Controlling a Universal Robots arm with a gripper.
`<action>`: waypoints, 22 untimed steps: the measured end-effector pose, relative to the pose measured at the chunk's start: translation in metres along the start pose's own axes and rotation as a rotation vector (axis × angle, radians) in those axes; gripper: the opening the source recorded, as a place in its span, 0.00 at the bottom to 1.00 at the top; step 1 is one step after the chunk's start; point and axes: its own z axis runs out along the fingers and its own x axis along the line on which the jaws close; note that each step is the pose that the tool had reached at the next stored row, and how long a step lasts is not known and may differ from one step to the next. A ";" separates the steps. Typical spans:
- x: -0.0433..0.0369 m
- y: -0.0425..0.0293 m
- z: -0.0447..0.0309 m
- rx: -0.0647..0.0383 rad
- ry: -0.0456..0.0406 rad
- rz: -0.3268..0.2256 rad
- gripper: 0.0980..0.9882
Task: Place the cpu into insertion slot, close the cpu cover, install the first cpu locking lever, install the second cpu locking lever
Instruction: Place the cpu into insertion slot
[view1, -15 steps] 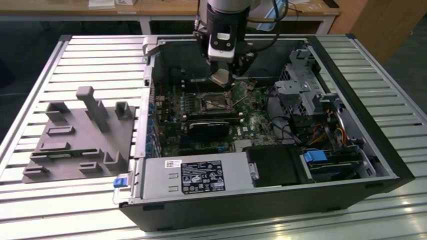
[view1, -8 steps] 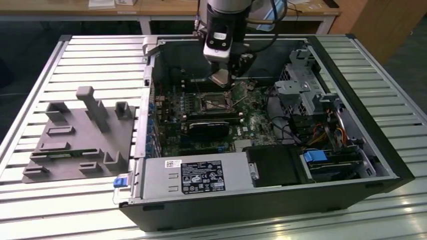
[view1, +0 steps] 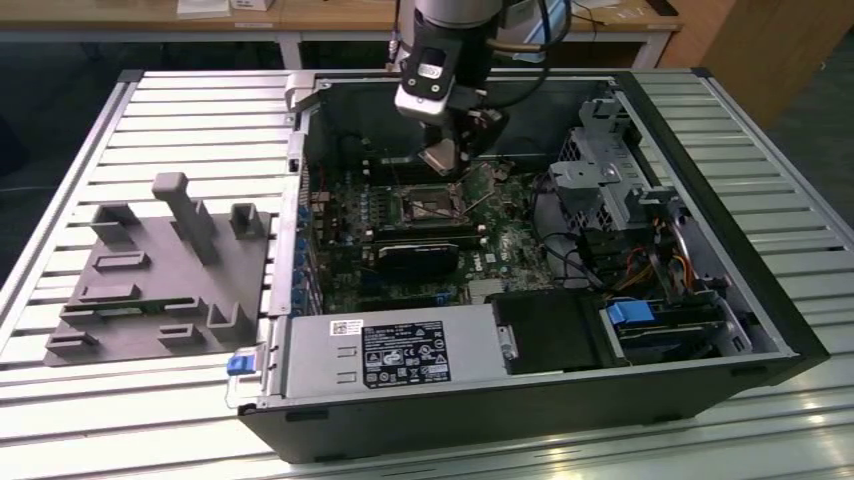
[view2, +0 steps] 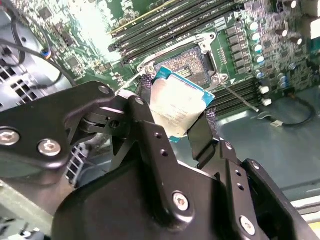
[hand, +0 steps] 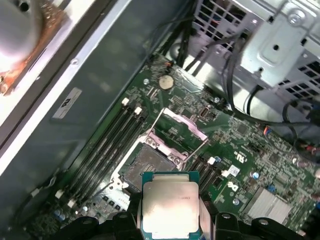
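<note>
My gripper (view1: 443, 162) hangs inside the open computer case, shut on the cpu (view1: 437, 158). In both wrist views the cpu (hand: 170, 202) (view2: 181, 106) is a silvery square chip with a blue-green rim, held by its edges between the black fingers (view2: 204, 131), tilted and a short way above the insertion slot (hand: 149, 166) (view2: 192, 62). The slot's dark centre is bare. The cpu cover (hand: 181, 131) stands swung up at one side of the slot. A thin lever rod (view2: 240, 97) sticks out beside the slot.
Memory slots (hand: 107, 150) run along one side of the socket and a black ribbed block (view1: 416, 258) lies near it. A drive cage with cables (view1: 621, 190) fills the exterior view's right. The grey power supply (view1: 387, 350) sits in front. A grey fixture (view1: 160, 270) lies outside the case.
</note>
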 end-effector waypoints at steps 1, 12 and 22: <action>0.0000 0.0000 0.0003 0.000 -0.0013 0.018 0.49; -0.0001 -0.0002 0.0025 -0.003 -0.0121 0.173 0.49; -0.0001 -0.0003 0.0035 -0.004 -0.0206 0.295 0.49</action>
